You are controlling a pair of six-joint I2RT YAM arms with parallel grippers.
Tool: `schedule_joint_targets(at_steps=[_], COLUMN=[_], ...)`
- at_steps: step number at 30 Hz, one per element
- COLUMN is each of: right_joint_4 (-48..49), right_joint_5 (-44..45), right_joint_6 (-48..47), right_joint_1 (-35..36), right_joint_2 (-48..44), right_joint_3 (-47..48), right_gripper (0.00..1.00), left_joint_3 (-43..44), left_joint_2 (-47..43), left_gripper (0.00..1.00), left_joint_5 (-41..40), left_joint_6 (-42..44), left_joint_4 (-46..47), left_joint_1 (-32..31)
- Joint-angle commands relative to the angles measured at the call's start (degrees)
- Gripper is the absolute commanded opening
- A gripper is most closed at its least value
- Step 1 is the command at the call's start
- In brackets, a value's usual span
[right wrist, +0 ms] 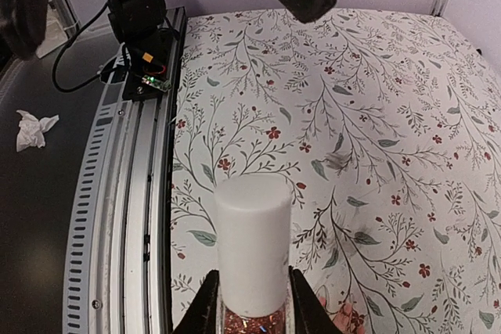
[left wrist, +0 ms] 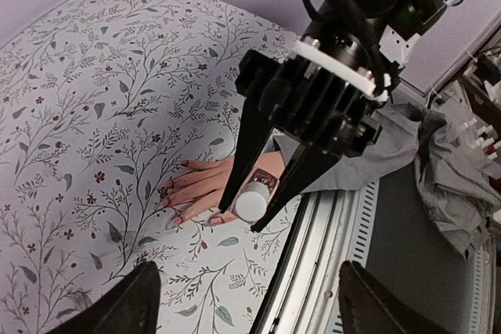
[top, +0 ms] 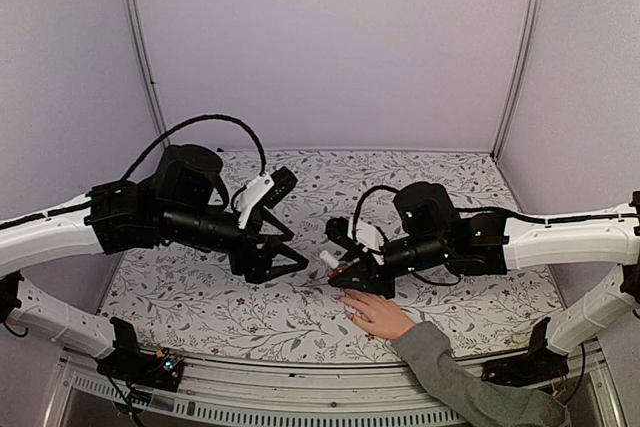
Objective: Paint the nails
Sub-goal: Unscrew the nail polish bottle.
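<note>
The nails (left wrist: 167, 186) sit on a person's hand (top: 375, 315) that lies flat, palm down, on the flowered table (top: 200, 297). It is close to the near edge, at about 5 o'clock from the table's middle. A grey sleeve (top: 450, 372) trails off toward 5 o'clock, and the fingers point toward 10 o'clock. In the left wrist view 4 fingertips look dark red, so those nails may already carry colour. They are too small to tell how evenly.

Just above the fingers, at about 11 o'clock from the hand, the right pincer (right wrist: 252, 279) grips a small bottle (right wrist: 250, 320) of red, glittery polish. Its jaws press on both sides of the bottle below the white cap (right wrist: 253, 240). The cap is on, and no brush shows.

At 9 o'clock from the bottle the left pincer (top: 300, 252) hangs near it but apart. Its jaws are spread wide and hold nothing, and they face the cap.

I judge this to be a cap-handling step rather than a painting stroke. If more colour is wanted, the left pincer has to line up on the cap, close on it, and twist and lift it. Meanwhile the right must keep the bottle steady and clear of the fingers beneath.
</note>
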Motion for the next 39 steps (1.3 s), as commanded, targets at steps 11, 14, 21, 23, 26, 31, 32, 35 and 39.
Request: schedule_joint_targets(at_steps=[11,14,21,23,26,31,32,35,39], right_joint_4=[-6.6,-6.9,-7.4,-7.4,-7.3,-7.7,-7.8,-8.1,-8.8], right_joint_5=[0.4,0.1,-0.4,-0.4,-0.8,-0.9,-0.8,-0.9,-0.5], right_joint_6=[-2.6,-2.4,-2.1,-2.1,-2.1,-2.2,-2.3,-2.5,-3.1], right_joint_1=[4.2,4.5,4.5,4.6,4.6,4.6,4.6,4.6,4.8], right_joint_2=[-1.2,-0.8,0.1,0.1,0.3,0.5,0.5,0.6,0.8], right_joint_3=[3.8,4.4,5.4,5.5,5.6,6.1,6.1,6.4,7.0], right_gripper=[0.00,0.00,0.00,0.00,0.00,0.00,0.00,0.00,0.00], left_joint_3=[2.9,2.6,2.2,1.9,1.6,1.5,1.5,1.4,1.3], left_joint_2=[5.4,5.8,6.7,6.6,6.9,7.7,7.9,8.1,8.4], left_gripper=[0.62,0.59,0.51,0.50,0.47,0.43,0.43,0.40,0.38], left_joint_5=[8.8,9.7,11.1,11.5,11.8,12.6,12.7,12.7,13.0], left_joint_6=[-1.0,-0.9,-0.7,-0.9,-0.9,-0.9,-0.8,-0.6,-0.5], left_joint_4=[0.0,1.1,2.5,3.1,3.7,4.6,4.6,4.5,4.5], left_joint_1=[0.7,0.7,0.5,0.4,0.4,0.3,0.3,0.2,0.1])
